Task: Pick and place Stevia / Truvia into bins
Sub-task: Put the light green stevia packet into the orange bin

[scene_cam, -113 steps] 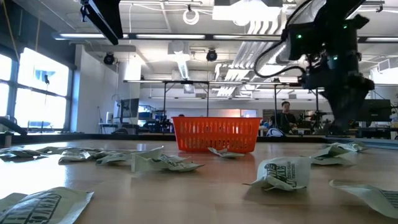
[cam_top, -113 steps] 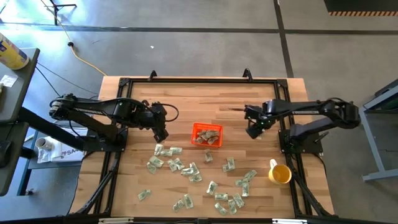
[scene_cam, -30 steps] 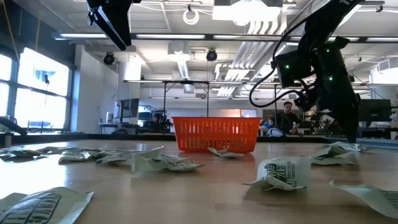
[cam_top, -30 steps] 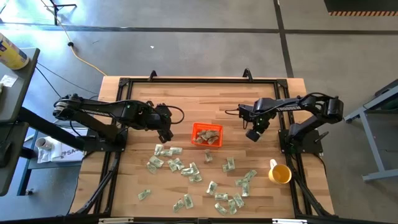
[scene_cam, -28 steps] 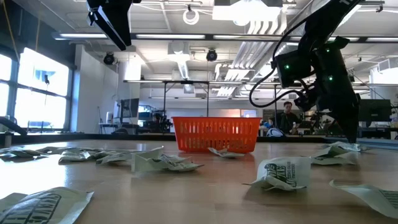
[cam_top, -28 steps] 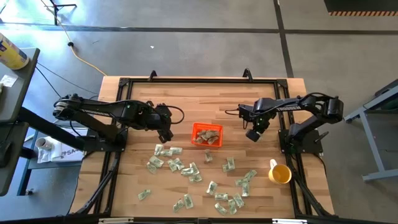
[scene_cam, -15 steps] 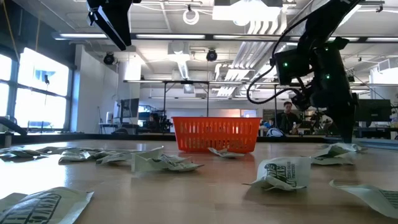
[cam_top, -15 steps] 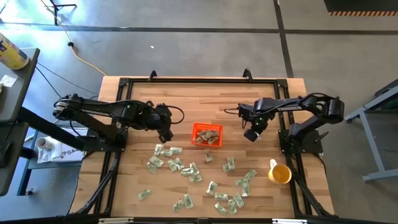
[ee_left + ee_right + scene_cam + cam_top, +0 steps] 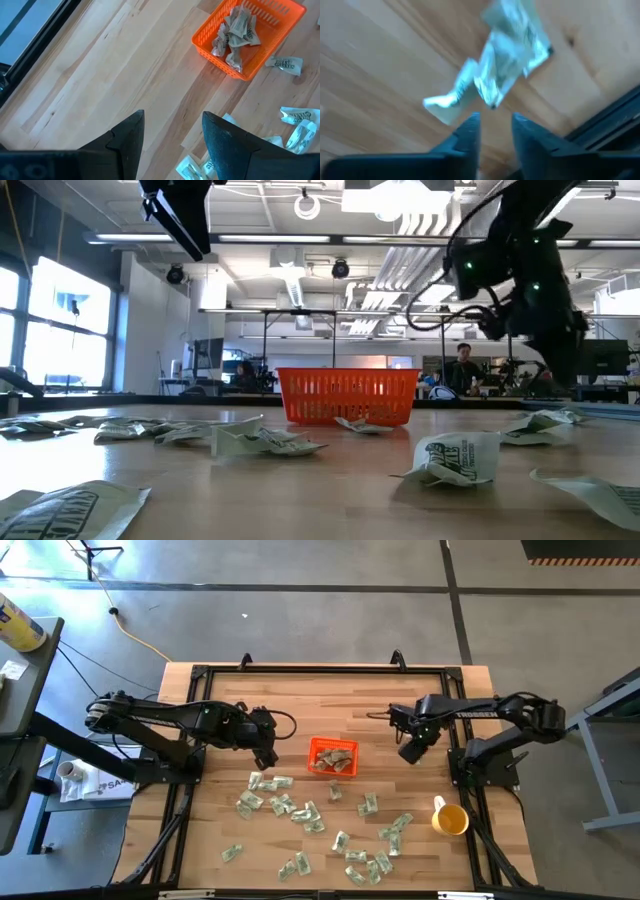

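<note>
Sachets point(image 9: 300, 810) of Stevia/Truvia lie scattered over the near half of the wooden table point(image 9: 300, 705); several more sit crumpled inside the orange basket point(image 9: 333, 756) at centre. Bare wood lies open around the basket toward the far edge. Left gripper point(image 9: 266, 755) hovers beside the basket, jaws parted and empty. Right gripper point(image 9: 410, 750) hangs on the basket's other side, jaws slightly apart; a sachet point(image 9: 507, 55) shows just beyond its fingertips, blurred, apparently loose. Sachet print unreadable. Yellow cup point(image 9: 450, 819) stands near the right edge.
</note>
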Tool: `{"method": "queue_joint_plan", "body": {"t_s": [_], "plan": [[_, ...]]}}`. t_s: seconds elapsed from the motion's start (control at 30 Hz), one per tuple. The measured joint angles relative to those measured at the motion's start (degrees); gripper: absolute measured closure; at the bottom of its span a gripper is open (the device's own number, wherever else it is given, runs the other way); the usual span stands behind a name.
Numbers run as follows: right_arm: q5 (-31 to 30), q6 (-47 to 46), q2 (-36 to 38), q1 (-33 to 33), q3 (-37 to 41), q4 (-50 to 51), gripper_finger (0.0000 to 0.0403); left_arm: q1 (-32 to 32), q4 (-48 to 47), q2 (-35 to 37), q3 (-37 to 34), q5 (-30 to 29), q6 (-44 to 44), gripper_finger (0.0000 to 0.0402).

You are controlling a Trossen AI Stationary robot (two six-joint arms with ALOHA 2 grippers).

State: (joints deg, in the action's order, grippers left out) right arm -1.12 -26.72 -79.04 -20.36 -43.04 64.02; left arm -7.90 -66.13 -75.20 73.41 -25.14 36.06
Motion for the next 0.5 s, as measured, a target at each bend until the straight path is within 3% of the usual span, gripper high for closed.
{"method": "queue_joint_plan", "body": {"t_s": [0.17, 0.27, 0.37, 0.5], "plan": [[0.12, 0.15, -0.01, 1.04, 3.28, -2.43, 0.0205, 0.00, 0.04, 0.00, 0.00, -0.10, -0.01, 0.0170], [-0.81, -0.18, -0.02, 1.28, 4.50, -4.50, 0.0171, 0.00, 0.04, 0.00, 0.00, -0.91, -0.03, 0.0170], [-2.74, -0.31, -0.03, 1.21, 4.89, -5.73, 0.0165, 0.04, 0.04, 0.00, 0.00, -1.08, -0.25, 0.0170], [-2.13, -0.40, -0.03, 0.22, 4.96, -8.08, 0.0192, 0.04, 0.11, 0.00, 0.00, -1.16, -1.19, 0.0170]]}}
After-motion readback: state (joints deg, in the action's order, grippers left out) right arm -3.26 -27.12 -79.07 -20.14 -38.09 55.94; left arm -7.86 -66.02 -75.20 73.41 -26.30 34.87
